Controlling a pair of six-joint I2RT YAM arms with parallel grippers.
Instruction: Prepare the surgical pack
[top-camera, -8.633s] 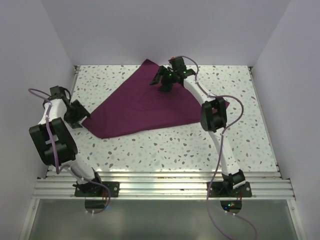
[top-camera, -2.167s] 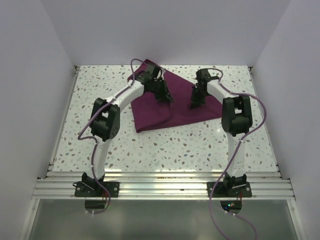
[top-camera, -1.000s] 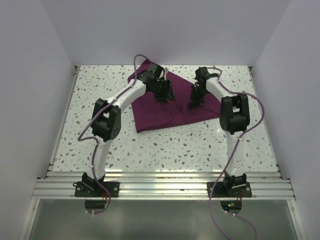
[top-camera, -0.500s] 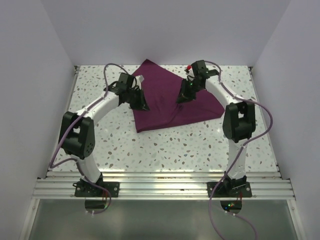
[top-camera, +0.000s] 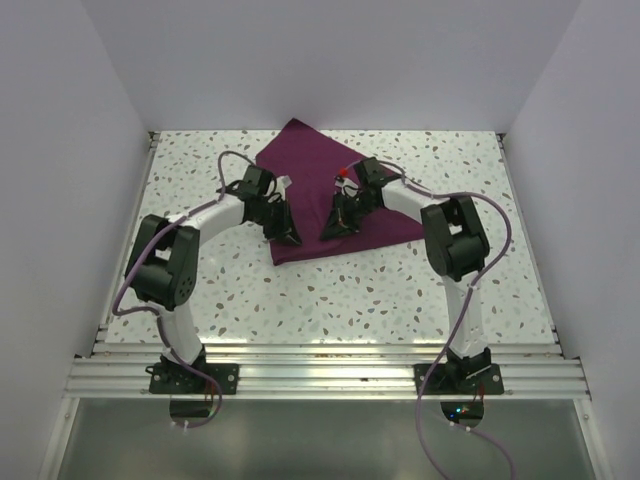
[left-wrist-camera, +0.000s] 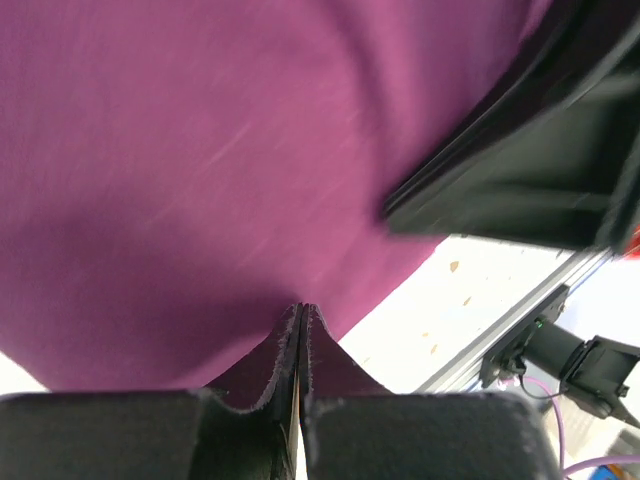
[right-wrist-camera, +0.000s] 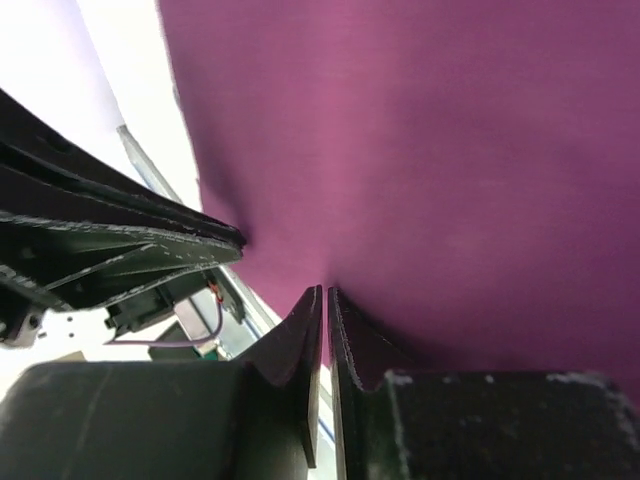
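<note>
Just over the plum cloth (top-camera: 312, 170) at its left edge, the left hand (left-wrist-camera: 300, 312) stood clamped shut; the right hand (right-wrist-camera: 325, 292), narrowed to a slit, met the cloth, spread across the speckled bench (top-camera: 400, 290) toward its far side.

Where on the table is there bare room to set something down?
Widest: speckled table between the near edge of the plum cloth and the arm bases. Both side strips are free too. Crowded around the left end effector and right end effector.
</note>
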